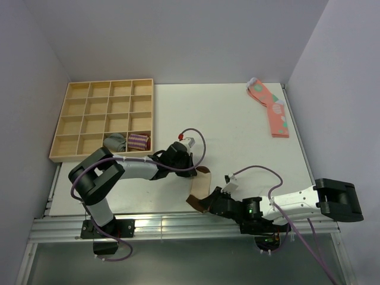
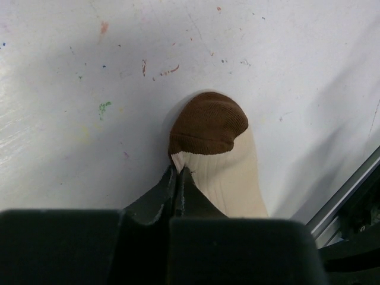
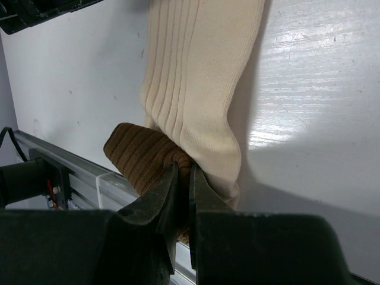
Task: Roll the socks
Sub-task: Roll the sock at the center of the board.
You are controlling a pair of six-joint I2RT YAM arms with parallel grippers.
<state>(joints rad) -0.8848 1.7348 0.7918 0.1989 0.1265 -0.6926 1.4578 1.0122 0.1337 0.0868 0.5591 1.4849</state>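
Observation:
The beige socks (image 1: pixel 202 185) lie near the table's front edge, stretched between my two grippers. In the left wrist view the dark brown toe (image 2: pixel 208 122) points away and the cream body (image 2: pixel 234 178) runs back under my right finger. My left gripper (image 2: pixel 178 171) is shut, its tips pinched at the sock's left edge just behind the toe band. In the right wrist view my right gripper (image 3: pixel 190 172) is shut on the ribbed brown cuff (image 3: pixel 139 157), with the cream leg (image 3: pixel 190 77) stretching away. From above, the left gripper (image 1: pixel 196 168) sits at the toe end and the right gripper (image 1: pixel 209 200) at the cuff end.
A wooden compartment tray (image 1: pixel 101 116) stands at the back left, holding a grey rolled sock (image 1: pixel 116 141) and a purple-striped one (image 1: pixel 138 141). Pink spotted socks (image 1: pixel 270 110) lie at the back right. An aluminium rail (image 1: pixel 178 222) runs along the front edge, right beside the cuff (image 3: pixel 77 172).

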